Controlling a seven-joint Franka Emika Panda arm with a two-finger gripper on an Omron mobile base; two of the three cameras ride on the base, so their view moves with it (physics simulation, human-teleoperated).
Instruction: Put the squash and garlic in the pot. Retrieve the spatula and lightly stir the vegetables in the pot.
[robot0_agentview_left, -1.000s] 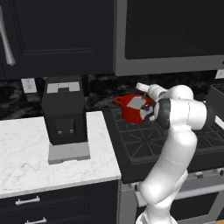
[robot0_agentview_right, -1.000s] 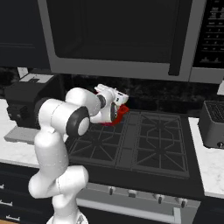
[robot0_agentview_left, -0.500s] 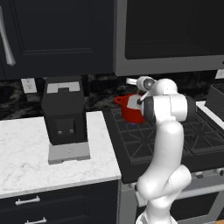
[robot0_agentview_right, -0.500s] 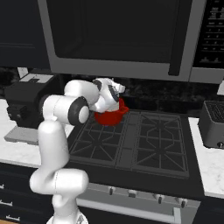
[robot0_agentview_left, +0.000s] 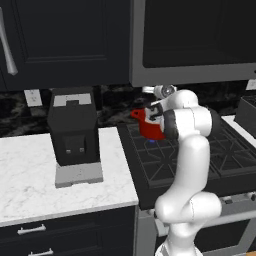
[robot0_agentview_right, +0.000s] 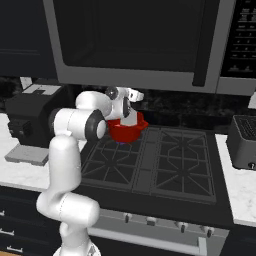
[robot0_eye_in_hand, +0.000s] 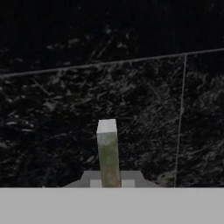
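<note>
We are looking into a dark kitchen with black cabinets, a black speckled backsplash (robot0_eye_in_hand: 131, 100) and a microwave (robot0_agentview_right: 135, 42) hanging over the black gas stove (robot0_agentview_right: 155, 160). A white marble bench (robot0_agentview_left: 35, 170) is lying to the left of the stove, carrying a black coffee machine (robot0_agentview_left: 74, 132); on the far right of the stove a dark toaster (robot0_agentview_right: 244, 142) is sitting on more bench. The pot (robot0_agentview_right: 127, 131), small, glossy and red, is standing on the rear left burner, close to the backsplash. Our white arm is bending over the stove with its wrist just above and beside the pot, partly covering it in both base views. The pincer (robot0_eye_in_hand: 109, 183) is pointing toward the backsplash, its tips pressed together on a slim greenish stick with a pale end (robot0_eye_in_hand: 107, 151), which is standing straight out from between them. We cannot tell what the stick is. The pot's contents are hidden from us behind the arm and rim.
</note>
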